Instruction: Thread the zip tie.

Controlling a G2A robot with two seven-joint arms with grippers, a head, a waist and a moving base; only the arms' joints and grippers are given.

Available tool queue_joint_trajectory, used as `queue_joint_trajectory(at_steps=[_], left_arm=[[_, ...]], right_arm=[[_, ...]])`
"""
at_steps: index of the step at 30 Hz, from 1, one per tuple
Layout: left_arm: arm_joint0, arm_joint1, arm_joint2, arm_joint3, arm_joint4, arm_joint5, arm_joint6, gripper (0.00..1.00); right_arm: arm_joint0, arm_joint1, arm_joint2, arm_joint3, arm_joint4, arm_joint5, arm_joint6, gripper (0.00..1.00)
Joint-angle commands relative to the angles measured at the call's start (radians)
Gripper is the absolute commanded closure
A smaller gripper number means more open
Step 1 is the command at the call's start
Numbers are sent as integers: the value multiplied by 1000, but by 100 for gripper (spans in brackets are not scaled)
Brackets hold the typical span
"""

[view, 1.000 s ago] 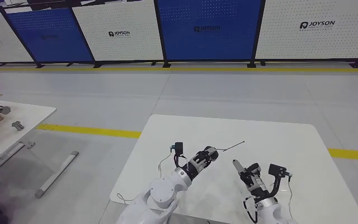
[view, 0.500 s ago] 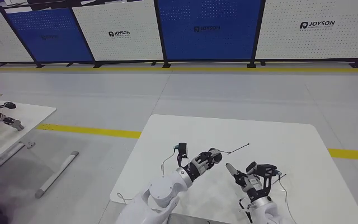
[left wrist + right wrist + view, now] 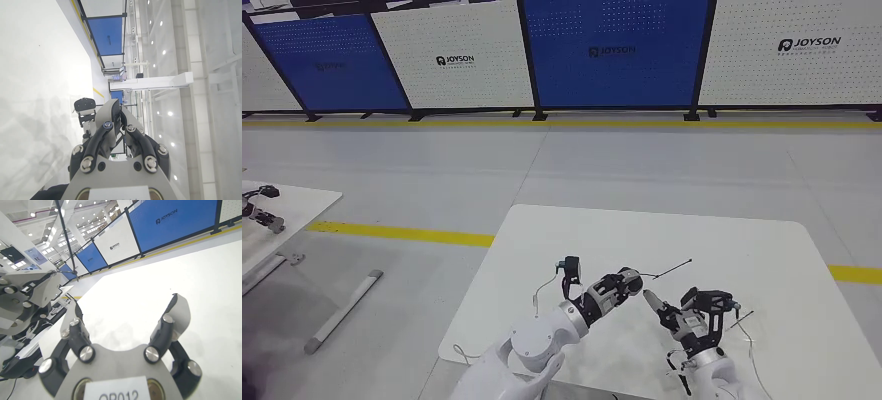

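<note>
A thin black zip tie (image 3: 667,268) sticks out over the white table (image 3: 742,240), pointing toward the far right. My left gripper (image 3: 628,279) is shut on its near end. In the right wrist view the left gripper (image 3: 47,279) shows beside my own, the zip tie's strap (image 3: 66,237) rising from it and the small head (image 3: 75,272) at its fingertips. In the left wrist view the left gripper (image 3: 118,113) has its pads pressed together. My right gripper (image 3: 652,300) (image 3: 125,302) stands open just right of the left one, empty, well above the table.
Bare white tabletop stretches ahead and to the right of both grippers. A second table (image 3: 282,210) with small parts stands far left across the floor. Blue and white fence panels (image 3: 612,50) line the back.
My right gripper has moved left, closing in on the left gripper. The left gripper has shifted slightly right with the zip tie.
</note>
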Motion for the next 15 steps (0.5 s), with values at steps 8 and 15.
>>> queue_joint_trajectory(at_steps=[8, 15], left_arm=[[-5, -1, 4, 6, 1, 4, 8, 100], [-6, -2, 11, 6, 8, 0, 10, 100]], right_arm=[[8, -3, -17, 1, -11, 16, 12, 0], [6, -4, -11, -2, 10, 10, -4, 0]])
